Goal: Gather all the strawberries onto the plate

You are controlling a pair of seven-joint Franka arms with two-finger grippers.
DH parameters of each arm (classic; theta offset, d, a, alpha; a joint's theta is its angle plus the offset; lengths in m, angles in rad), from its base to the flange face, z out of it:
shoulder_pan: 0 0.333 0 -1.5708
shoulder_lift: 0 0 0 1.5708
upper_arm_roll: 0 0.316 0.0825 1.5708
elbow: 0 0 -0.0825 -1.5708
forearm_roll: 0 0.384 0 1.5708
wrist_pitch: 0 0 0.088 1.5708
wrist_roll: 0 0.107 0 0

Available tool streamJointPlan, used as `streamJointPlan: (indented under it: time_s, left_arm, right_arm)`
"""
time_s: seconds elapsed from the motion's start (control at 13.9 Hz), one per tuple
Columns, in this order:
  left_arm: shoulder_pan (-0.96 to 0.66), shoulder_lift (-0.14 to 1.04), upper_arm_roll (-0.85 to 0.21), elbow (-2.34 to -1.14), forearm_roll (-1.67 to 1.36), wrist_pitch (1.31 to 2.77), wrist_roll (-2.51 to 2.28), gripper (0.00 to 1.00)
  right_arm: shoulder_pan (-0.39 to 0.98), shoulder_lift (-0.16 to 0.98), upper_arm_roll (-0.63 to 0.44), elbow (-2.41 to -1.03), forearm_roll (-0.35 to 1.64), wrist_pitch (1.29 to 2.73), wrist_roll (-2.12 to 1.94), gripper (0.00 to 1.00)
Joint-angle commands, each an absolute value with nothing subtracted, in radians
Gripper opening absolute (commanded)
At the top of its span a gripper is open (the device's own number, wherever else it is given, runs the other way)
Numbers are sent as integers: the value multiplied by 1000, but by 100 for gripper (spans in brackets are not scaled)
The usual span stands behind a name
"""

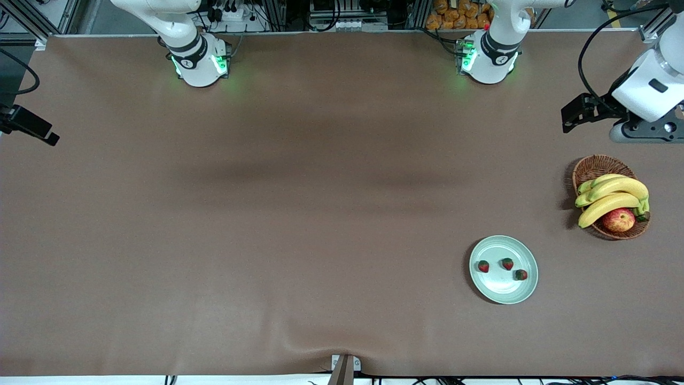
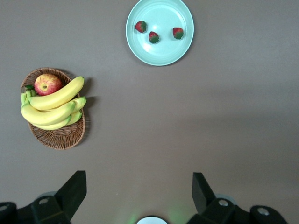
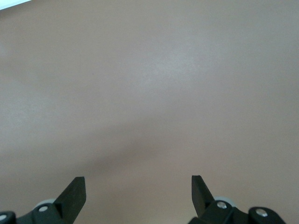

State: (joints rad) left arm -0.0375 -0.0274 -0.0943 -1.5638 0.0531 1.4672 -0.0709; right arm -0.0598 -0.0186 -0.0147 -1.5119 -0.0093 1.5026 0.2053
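Observation:
Three strawberries (image 1: 483, 266) (image 1: 507, 263) (image 1: 521, 275) lie in the pale mint-green plate (image 1: 502, 293), apart from one another. The plate sits toward the left arm's end of the table, near the front camera. In the left wrist view the strawberries (image 2: 140, 26) (image 2: 153, 37) (image 2: 178, 32) and the plate (image 2: 161, 55) show from high above. My left gripper (image 2: 139, 175) is open and empty, high over bare table. My right gripper (image 3: 137, 178) is open and empty over bare table. Both hands show in the front view.
A brown wicker basket (image 1: 596, 167) with bananas (image 1: 614, 193) and a red-yellow apple (image 1: 619, 220) stands beside the plate, farther from the front camera. My white and black left arm reaches in at that end's back corner. My black right gripper juts in at the right arm's end.

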Motion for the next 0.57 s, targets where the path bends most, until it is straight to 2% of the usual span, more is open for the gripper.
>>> streamJointPlan:
  time_s: [0.0, 0.5]
  left_arm:
    - [-23, -40, -91, -1549, 37, 1433, -9, 100]
    - [-25, -46, -92, -1548, 20, 1434, 35, 100]
  right_arm:
    - [-74, -15, -3, -1493, -29, 1488, 199, 100]
    - [-75, -11, -3, -1493, -28, 1505, 199, 100]
